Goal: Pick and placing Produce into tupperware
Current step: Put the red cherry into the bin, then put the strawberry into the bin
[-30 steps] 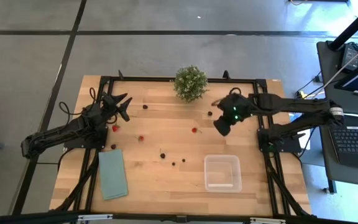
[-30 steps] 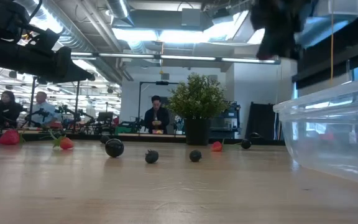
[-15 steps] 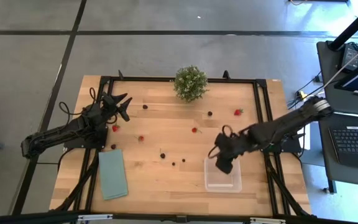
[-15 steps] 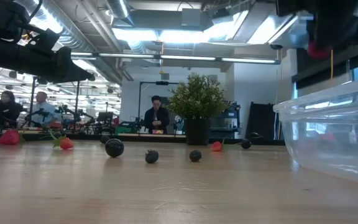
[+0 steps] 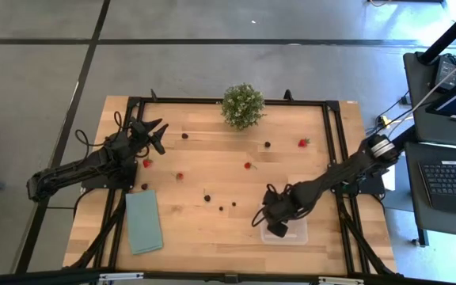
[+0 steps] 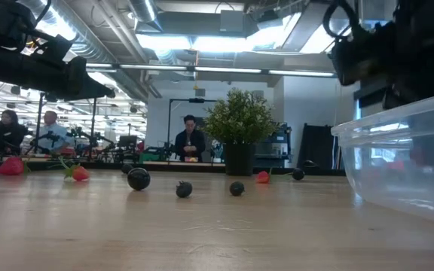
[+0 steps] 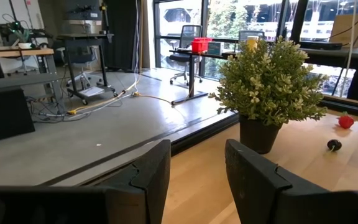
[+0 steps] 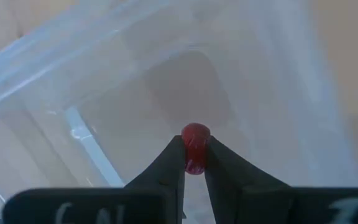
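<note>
tupperware (image 5: 293, 229): placed at table's (image 5: 323, 158) front right
right gripper (image 5: 274, 224): positioned inside tupperware, closed around one berry (image 8: 195, 147)
loose produce (image 5: 212, 180): scattered mid-table
potted plant (image 5: 242, 105): placed at rear centre
cloth (image 5: 144, 221): laid front left
left gripper (image 5: 156, 134): held over rear left

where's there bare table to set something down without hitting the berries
Bare wood runs along the near edge between the teal cloth and the tupperware, where the right gripper holds a red berry. Another free patch lies between the red berry near the potted plant and the tupperware. The middle strip of scattered berries by the left gripper is crowded.
</note>
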`<state>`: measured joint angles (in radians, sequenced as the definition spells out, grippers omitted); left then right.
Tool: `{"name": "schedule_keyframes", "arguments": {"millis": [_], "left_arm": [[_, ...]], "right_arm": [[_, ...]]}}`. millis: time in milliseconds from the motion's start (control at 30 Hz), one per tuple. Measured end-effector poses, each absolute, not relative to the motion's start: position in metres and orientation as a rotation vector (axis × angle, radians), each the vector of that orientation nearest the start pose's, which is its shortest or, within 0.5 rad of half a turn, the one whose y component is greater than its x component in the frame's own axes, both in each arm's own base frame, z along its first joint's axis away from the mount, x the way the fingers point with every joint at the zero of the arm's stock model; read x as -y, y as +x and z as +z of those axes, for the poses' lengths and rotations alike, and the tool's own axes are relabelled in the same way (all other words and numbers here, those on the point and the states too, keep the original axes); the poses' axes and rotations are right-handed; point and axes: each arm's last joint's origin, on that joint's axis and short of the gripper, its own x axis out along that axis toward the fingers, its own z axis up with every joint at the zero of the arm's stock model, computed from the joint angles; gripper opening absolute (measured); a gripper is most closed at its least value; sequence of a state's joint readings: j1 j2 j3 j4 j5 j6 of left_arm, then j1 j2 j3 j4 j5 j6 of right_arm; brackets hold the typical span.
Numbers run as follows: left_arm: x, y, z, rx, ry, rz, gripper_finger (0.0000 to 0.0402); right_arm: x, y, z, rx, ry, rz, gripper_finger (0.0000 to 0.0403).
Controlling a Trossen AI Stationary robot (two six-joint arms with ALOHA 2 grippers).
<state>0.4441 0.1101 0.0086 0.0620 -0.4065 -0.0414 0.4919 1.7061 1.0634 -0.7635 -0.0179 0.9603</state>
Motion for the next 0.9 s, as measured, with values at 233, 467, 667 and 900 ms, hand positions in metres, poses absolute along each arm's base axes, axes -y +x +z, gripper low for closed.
{"name": "schedule_keyframes", "arguments": {"millis": [233,467,667,900], "left_arm": [[-0.054,0.087,0.164,-0.022,-0.04,0.851,0.0145],[-0.054,0.087,0.164,-0.022,-0.04,0.851,0.0145],[-0.054,0.087,0.164,-0.022,-0.04,0.851,0.0145],[-0.054,0.087,0.164,-0.021,-0.041,0.851,0.0145]], "right_arm": [[-0.147,0.272,0.163,-1.436,0.455,-0.22,0.0053],[-0.148,0.273,0.163,-1.431,0.443,-0.201,0.0093],[-0.148,0.273,0.163,-1.444,0.451,-0.188,0.0167],[-0.145,0.271,0.191,-1.439,0.404,-0.195,0.0217]]}}
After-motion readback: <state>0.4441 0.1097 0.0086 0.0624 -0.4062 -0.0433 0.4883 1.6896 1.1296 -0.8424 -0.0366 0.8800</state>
